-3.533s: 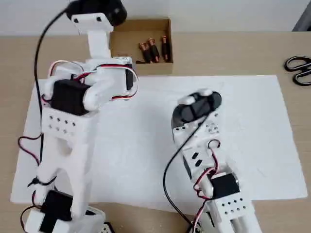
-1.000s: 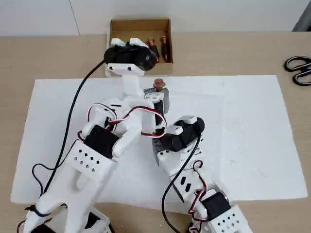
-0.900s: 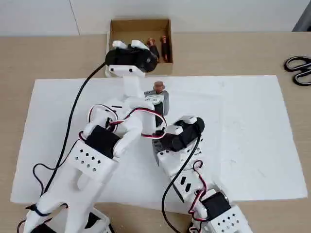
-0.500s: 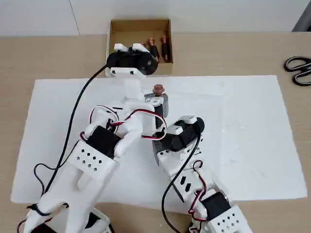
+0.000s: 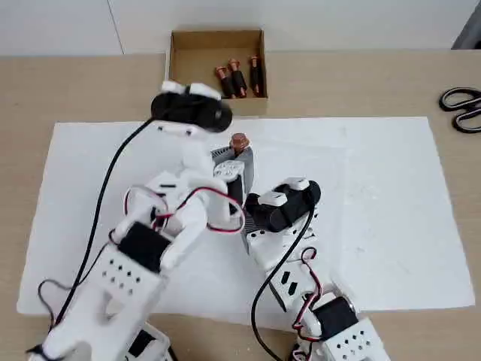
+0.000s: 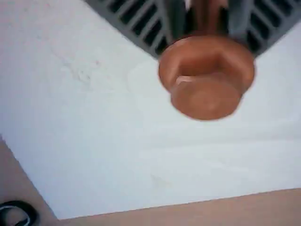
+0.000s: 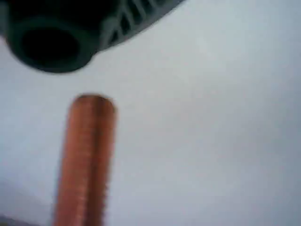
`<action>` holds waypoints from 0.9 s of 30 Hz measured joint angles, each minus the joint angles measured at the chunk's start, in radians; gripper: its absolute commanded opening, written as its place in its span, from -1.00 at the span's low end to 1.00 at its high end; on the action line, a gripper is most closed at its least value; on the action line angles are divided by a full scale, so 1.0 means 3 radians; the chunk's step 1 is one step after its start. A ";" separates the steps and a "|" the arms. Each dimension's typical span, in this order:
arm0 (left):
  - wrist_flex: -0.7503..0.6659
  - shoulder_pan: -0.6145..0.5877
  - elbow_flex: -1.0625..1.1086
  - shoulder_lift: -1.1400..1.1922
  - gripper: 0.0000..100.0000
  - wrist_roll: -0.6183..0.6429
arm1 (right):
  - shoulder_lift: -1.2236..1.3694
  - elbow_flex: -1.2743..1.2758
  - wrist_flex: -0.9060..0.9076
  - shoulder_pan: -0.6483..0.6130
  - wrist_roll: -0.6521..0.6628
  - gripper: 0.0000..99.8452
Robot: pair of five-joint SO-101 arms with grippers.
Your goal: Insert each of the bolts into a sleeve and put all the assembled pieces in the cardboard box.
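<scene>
My left gripper (image 5: 234, 156) is over the middle of the white sheet, shut on a copper bolt (image 5: 239, 141). In the left wrist view the bolt's head (image 6: 207, 77) sticks out between the grey ribbed fingers (image 6: 136, 19). My right gripper (image 5: 246, 222) is just in front of it, shut on a black sleeve (image 7: 49, 44) whose open bore faces the camera. The bolt's threaded shank (image 7: 87, 155) ends a short way from the sleeve's mouth, a little to one side of it. The cardboard box (image 5: 180, 53) at the back holds four assembled pieces (image 5: 239, 77).
A white sheet (image 5: 376, 203) covers the middle of the wooden table. Black scissors (image 5: 462, 107) lie at the far right edge. Both arms crowd the sheet's centre, with bare paper to the right.
The left arm has drawn back from the box towards the front, bringing the bolt slightly nearer the right gripper. The right arm has barely shifted.
</scene>
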 measured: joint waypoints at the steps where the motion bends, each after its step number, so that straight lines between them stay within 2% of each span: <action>1: -0.0072 0.0000 0.0087 -0.0072 -0.99 -0.0015 | 0.0000 0.0000 0.0000 0.0000 0.0000 -0.99; 5: -0.0210 0.0000 0.0210 -0.0159 -0.99 -0.0015 | 0.0000 0.0000 0.0000 0.0000 0.0000 -0.99; 27: -0.0235 0.0159 0.0373 -0.0174 -0.99 -0.0036 | 0.0000 0.0000 0.0000 -0.0102 0.0000 -0.99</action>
